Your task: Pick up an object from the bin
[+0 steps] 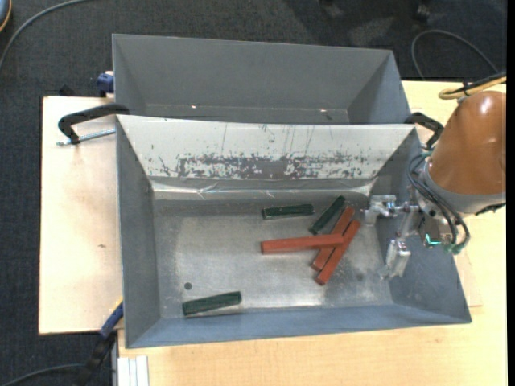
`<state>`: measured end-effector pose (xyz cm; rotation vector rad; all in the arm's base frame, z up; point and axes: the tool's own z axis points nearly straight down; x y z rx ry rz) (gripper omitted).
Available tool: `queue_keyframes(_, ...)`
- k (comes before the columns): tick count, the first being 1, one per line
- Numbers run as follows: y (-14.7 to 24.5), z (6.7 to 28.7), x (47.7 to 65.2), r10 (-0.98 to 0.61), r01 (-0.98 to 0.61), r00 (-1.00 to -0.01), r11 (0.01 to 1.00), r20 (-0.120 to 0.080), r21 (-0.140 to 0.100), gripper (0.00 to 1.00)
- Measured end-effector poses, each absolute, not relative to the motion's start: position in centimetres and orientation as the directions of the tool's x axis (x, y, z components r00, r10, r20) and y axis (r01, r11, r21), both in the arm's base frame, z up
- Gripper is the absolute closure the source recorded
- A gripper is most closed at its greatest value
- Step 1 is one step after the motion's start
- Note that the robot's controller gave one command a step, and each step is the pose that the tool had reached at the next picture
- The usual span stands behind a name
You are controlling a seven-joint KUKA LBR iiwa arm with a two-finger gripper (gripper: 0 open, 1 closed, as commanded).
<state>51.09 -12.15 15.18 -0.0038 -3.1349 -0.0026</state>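
My gripper (387,235) hangs at the right side of the bin, close to the right wall, its two metal fingers spread open with nothing between them. Just left of it lie three red bars: two diagonal (339,248) side by side and one lying left to right (291,246), crossing them. A dark green bar (328,214) leans diagonally beside the upper ends of the diagonal red bars. The gripper touches none of them.
Another dark green bar (287,211) lies near the back wall at mid-bin. A third dark green bar (212,303) rests at the front left corner. The arm, under an orange cover, comes in over the right rim.
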Motion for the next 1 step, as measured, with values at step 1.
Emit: queue_keyframes(1,-5.56,7.64,53.67,-0.339,-0.339,-0.941,0.941,0.0,0.003,0.0)
